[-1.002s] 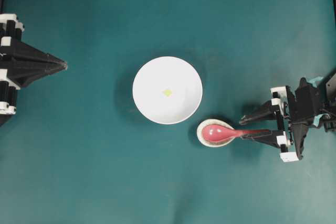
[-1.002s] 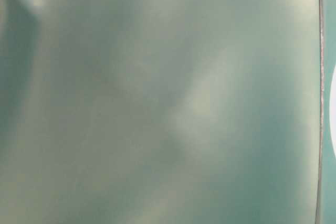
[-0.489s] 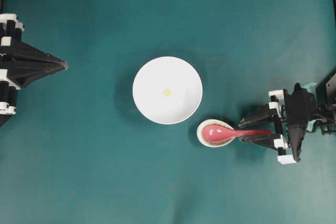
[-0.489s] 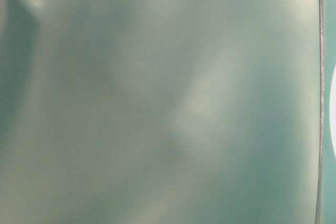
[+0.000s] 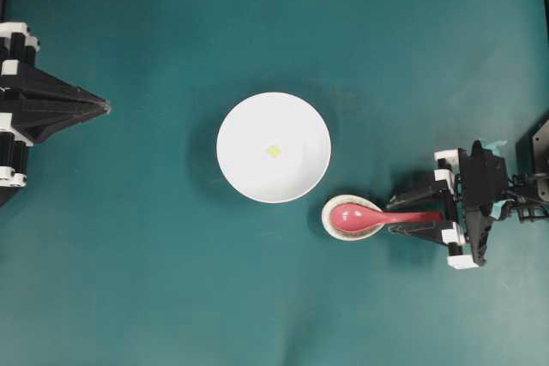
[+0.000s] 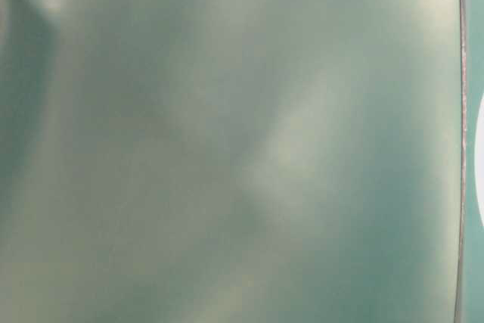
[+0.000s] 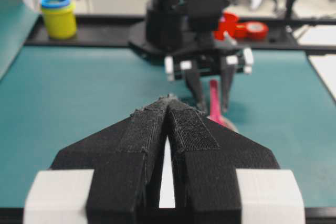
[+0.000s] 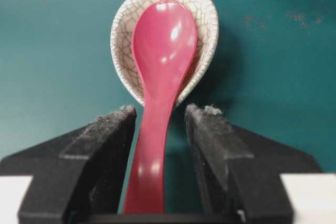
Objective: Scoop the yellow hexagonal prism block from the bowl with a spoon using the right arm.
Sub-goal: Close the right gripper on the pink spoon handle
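Risk we note: right gripper [image 8: 160,124] stands wide, fingers straddling the pink-red spoon [image 8: 160,77] handle, not yet gripping. Spoon rests in the crackle-glazed spoon rest [image 8: 210,19] toward the table's right edge. Uneven closing could tip it out. Yellow hexagonal prism block [image 5: 274,151] sits mid-bowl [image 5: 236,169].

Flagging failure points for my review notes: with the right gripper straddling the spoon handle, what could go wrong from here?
The right gripper is open, with gaps beside the spoon handle; an off-centre close might twist it. The scoop lies in the spoon rest, which could be dragged along. The yellow block is tiny in the bowl and may slide away.
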